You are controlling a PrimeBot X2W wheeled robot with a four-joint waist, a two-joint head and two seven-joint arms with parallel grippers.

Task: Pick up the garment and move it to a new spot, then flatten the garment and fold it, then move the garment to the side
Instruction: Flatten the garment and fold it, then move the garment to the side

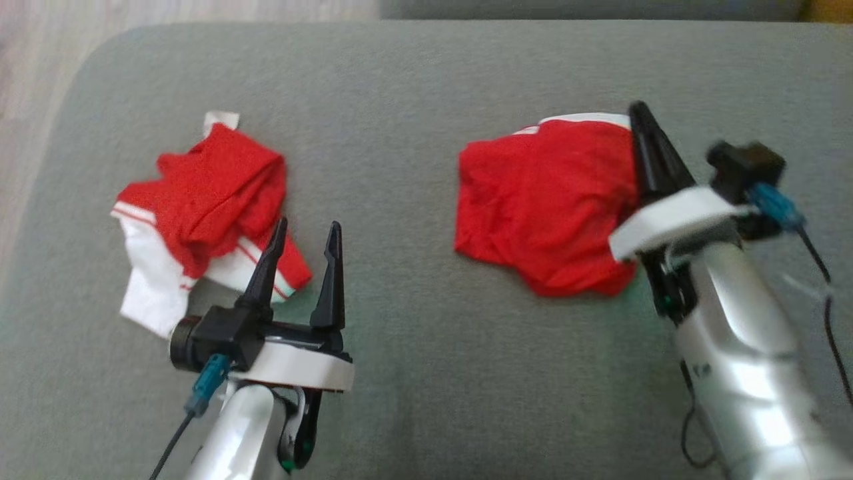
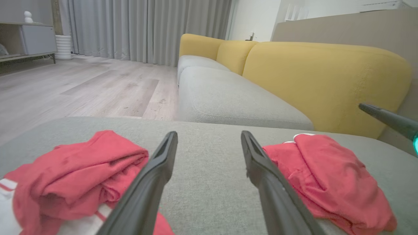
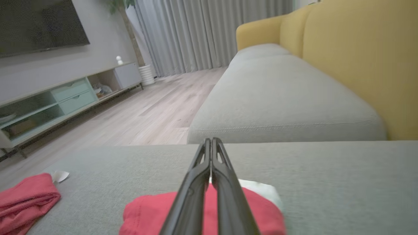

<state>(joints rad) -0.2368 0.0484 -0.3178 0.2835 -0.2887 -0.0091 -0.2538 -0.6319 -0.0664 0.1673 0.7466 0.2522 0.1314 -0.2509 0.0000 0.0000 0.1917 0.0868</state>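
Note:
Two red garments lie on the grey cushion [image 1: 413,87]. A crumpled red and white garment [image 1: 206,193] [image 2: 75,163] [image 3: 26,195] sits at the left. My left gripper [image 1: 308,223] [image 2: 209,133] stands open just right of it, with nothing between its fingers. At the right lies a flatter red garment [image 1: 540,200] [image 2: 326,169] [image 3: 147,215] with a white band at its far edge. My right gripper [image 1: 638,107] [image 3: 211,139] is shut and reaches over that garment's right edge; no cloth shows pinched at its tips.
The cushion's rounded left edge drops to a wooden floor [image 1: 26,80]. Beyond the cushion are a grey sofa seat [image 2: 228,98] with a yellow backrest [image 2: 326,81], curtains and a low TV cabinet [image 3: 49,101]. Bare cushion lies between the two garments.

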